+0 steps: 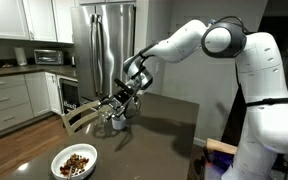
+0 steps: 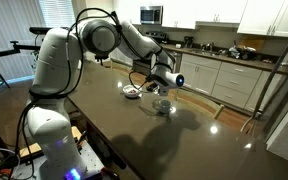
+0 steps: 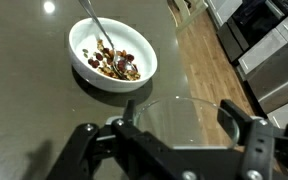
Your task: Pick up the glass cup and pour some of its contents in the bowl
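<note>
Wrist view: I hold glass cup (image 3: 184, 125) clamped in jaws; bowl (image 3: 112, 57) lies up-left of cup, apart; tilt must go that way.

We see the gripper (image 3: 172, 140) at the bottom. Its two dark fingers (image 3: 84, 145) squeeze the glass cup (image 3: 184, 112) from both sides. Past the cup, a white bowl (image 3: 109, 83) sits on the dark table (image 3: 24, 100). It has brown bits (image 3: 114, 62) and a thin handle (image 3: 92, 18) inside. The wood floor (image 3: 199, 60) is on the right.
</note>
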You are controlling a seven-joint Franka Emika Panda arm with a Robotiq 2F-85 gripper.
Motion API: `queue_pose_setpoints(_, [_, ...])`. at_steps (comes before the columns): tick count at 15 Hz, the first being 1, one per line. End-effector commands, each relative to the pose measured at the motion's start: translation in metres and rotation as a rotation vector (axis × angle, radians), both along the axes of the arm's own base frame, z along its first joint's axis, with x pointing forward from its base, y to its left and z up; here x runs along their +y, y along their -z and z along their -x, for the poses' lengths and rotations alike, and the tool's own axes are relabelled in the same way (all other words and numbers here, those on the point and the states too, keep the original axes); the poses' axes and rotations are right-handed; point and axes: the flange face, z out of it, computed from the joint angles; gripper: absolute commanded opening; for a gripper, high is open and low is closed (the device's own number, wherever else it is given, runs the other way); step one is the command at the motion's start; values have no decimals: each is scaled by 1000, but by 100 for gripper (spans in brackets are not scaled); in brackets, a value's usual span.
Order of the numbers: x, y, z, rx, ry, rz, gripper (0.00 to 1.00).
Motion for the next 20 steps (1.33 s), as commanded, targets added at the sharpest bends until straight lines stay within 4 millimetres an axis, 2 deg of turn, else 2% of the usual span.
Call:
queue_pose_setpoints(1, [-24,-17,11,-12,62,-20,59])
queue_pose_setpoints(11, [-104,-31,34,-28,240,-46,59])
queue_pose_setpoints(20, [-163,-11,74,4,407,-153,59])
